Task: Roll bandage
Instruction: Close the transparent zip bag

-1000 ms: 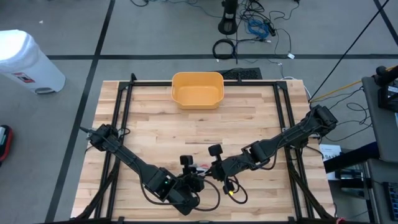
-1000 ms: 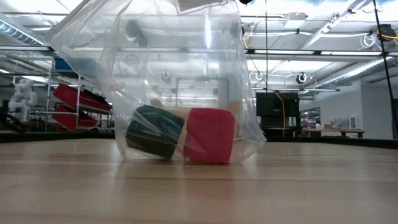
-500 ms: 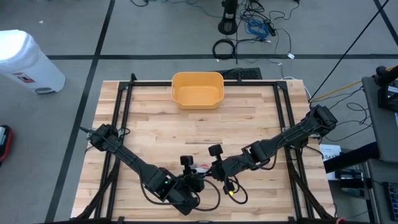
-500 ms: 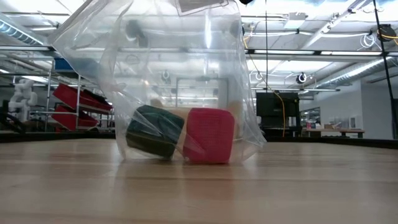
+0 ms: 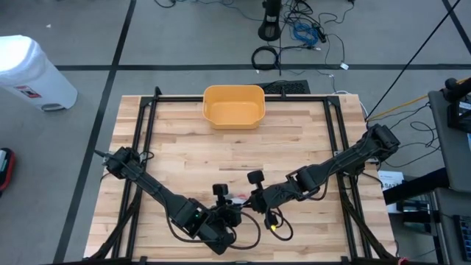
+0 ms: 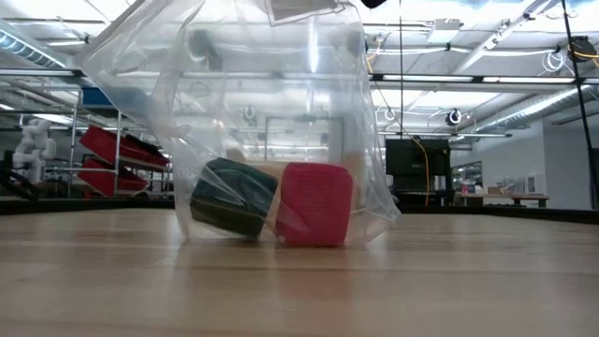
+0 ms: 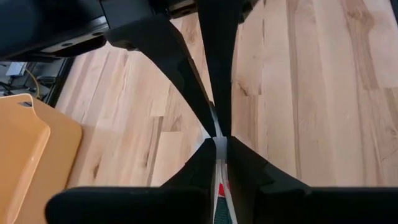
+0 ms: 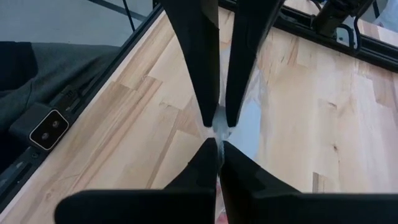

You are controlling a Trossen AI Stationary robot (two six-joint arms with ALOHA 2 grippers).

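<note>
Bandage rolls, a red one [image 6: 315,204] and a dark green one [image 6: 232,196], lie side by side and touching at the bottom of a clear plastic bag [image 6: 271,103] that stands on the wooden table [image 5: 294,147], near its front edge. A pale third thing sits behind them in the bag; can't tell what. The bag's top is lifted out of the low view's frame.

Step, as a guess: the bag is being held up by its top edge to be opened, so that a roll can come out. No rolling has begun. The next move probably calls for the two grippers to pull apart and spread the mouth of the bag, or for one to let go and reach in; the thin film could slip or tear if it is tugged hard.

Left gripper [image 7: 219,144]: fingers pinched nearly together on a thin strip of the bag's film, with red and green showing below the tips. Right gripper [image 8: 217,133]: clenched tight on the same film edge, facing the other gripper's tips, so the two pairs meet almost tip to tip. In the high view both arms converge at the front centre of the table, left gripper [image 5: 229,215] just beside right gripper [image 5: 250,203].

Yellow tray [image 5: 234,105] sits at the far edge, well apart from the bag.
</note>
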